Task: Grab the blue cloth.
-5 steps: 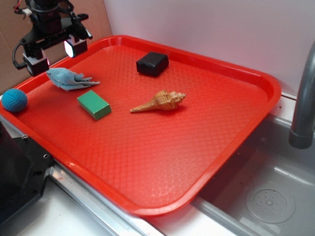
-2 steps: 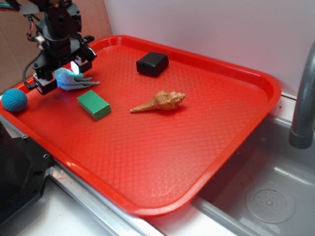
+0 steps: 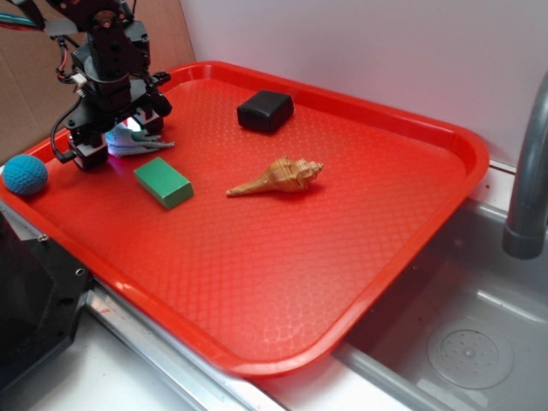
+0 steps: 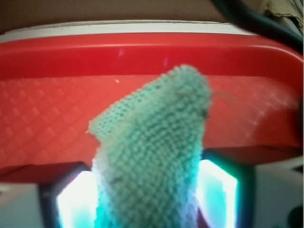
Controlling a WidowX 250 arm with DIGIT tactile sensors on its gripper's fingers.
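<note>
Low at the tray's left end, the gripper (image 3: 117, 137) stands straddling the blue cloth (image 3: 130, 142), one finger on each side of the bunched part. In the wrist view the cloth (image 4: 154, 156) rises between the two lit pads (image 4: 217, 192) and fills the gap, touching or nearly touching both; whether the jaws are actually pressing on it I cannot tell, since the contact lines are washed out by glare. The claw looks narrowed to about the cloth's thickness.

The cloth lies on the red tray (image 3: 282, 282) near its left rear rim, its frayed tail pointing right toward the tray's middle. Behind it, in the wrist view, the raised tray rim (image 4: 142, 57) runs close across the frame, so little room lies on that side. The green block (image 3: 163, 181) sits just in front of the cloth, near but apart from it. A blue ball (image 3: 24, 174) rests by the left rim, near the outer finger. The shell (image 3: 278, 177) and the black box (image 3: 265, 110) lie well apart to the right, and the bare tray floor beyond them is wide and open. A grey faucet pipe (image 3: 528, 171) stands past the tray's right edge over the sink (image 3: 454, 342).
</note>
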